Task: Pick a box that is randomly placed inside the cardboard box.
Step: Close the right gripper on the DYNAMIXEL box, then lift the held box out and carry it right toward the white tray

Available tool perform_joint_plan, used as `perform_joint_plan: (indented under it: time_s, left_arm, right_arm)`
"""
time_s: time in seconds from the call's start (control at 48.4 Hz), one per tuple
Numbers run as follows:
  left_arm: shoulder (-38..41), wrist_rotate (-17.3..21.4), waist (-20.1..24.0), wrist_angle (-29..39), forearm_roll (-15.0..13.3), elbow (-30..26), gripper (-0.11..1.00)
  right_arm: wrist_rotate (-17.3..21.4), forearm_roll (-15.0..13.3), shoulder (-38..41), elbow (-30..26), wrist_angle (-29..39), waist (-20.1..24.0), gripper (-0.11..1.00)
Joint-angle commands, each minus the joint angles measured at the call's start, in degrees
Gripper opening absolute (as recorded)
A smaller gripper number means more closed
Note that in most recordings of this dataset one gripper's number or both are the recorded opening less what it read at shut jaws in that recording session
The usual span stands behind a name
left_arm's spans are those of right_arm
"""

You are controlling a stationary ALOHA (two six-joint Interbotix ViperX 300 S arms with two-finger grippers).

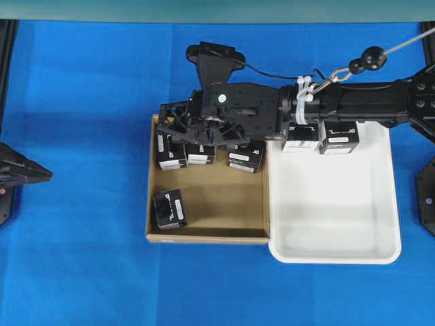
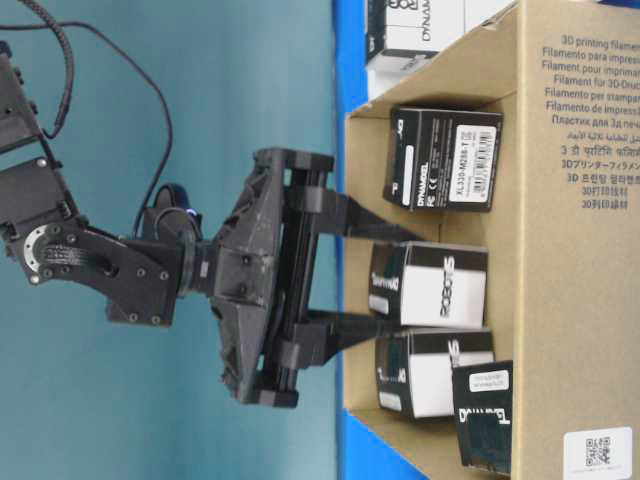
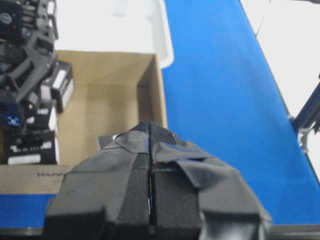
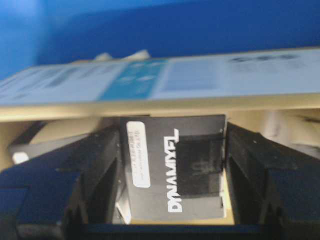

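Right gripper (image 4: 172, 170) jaws flank 1 box (image 4: 172, 167) inside cardboard box (image 1: 204, 204); grip unconfirmed, lift remains.

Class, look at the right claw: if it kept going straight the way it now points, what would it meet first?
Most likely the black box already between the right claw fingers, in the cardboard box; behind it, probably the carton floor.

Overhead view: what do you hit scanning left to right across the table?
Left gripper → lone black box low in the cardboard box → right gripper over the row of black boxes along its far wall → white tray, two black boxes at its far edge.
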Motion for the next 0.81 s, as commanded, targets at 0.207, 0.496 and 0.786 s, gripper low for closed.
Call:
perform_joint_plan:
  time_s: [0.207,0.496,0.786]
  left_arm:
    - [-2.46,0.53,-0.18,3.78,0.18,-2.90,-0.07]
    - [-2.72,-0.09,-0.18,3.87,0.18,-3.43,-0.07]
    - [-2.81,0.18,-0.18,3.87,0.18,-3.52,-0.07]
  right_arm:
    - [-1.05,0.09,-2.99,-0.44,3.60,0.88,0.58]
    - [-7.82,0.09,-7.12,-4.39,11.87,1.32,0.58]
    - [-15.91,0.09,-9.58,-14.41,18.11,1.85,0.58]
